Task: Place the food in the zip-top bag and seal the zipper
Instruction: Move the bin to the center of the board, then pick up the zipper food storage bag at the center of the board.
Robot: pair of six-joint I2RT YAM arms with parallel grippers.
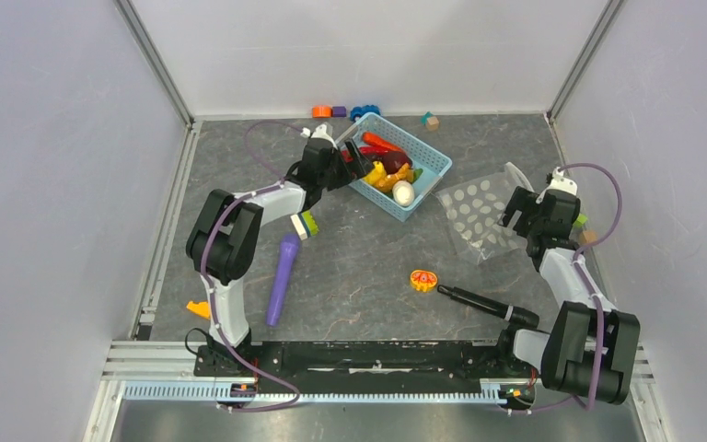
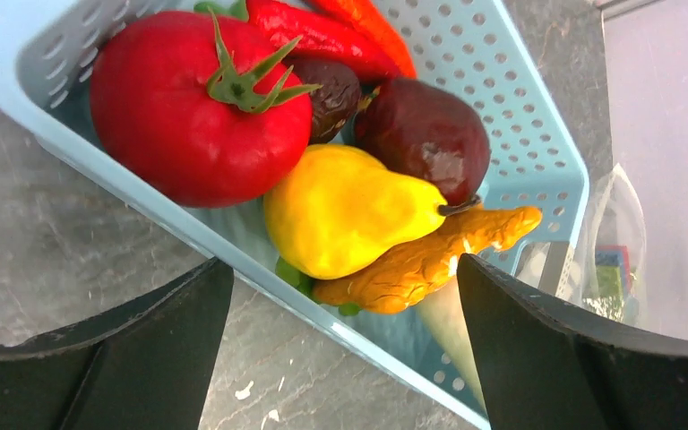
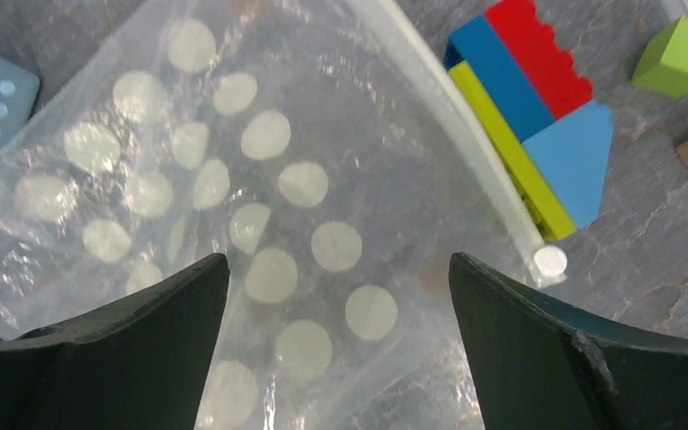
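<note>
The task looks barely begun: nothing is inside the zip-top bag [image 3: 233, 161] yet, and most of the food in view sits in the light-blue basket [image 2: 537, 116] at the far middle of the table. The bag lies mostly flat just right of the basket. The left gripper [image 2: 339, 296] hangs over the basket's near wall, fingers spread wide and holding nothing. The right gripper [image 3: 339, 269] hovers over the bag's dotted panel, likewise spread and empty. So picking, loading and sealing are all left to do, approx. the whole job. On materials, the tomato [image 2: 188, 107] is glossy, round hard plastic w/ a moulded green calyx. The chili [image 2: 322, 36] is smooth and long, the maroon ball [image 2: 425, 134] is shiny, and the yellow pear has a thin stalk and a duller skin. Under the pear lies an orange piece [image 2: 421, 264] that is knobbly and wrinkled (maybe the carrot, hard to say). The egg [image 1: 403, 192] shows as a smooth white oval at the basket's near corner. The basket is rigid and punched w/ round holes. The bag is thin, crinkly film that catches glare and is printed w/ white dots, so prob. slippery and floppy to grasp. The zipper [image 3: 466, 143] is a stiffer, pale strip curving along the mouth edge, next to some stacked blocks [image 3: 537, 116]. Whether it is pressed shut can't be told.
</note>
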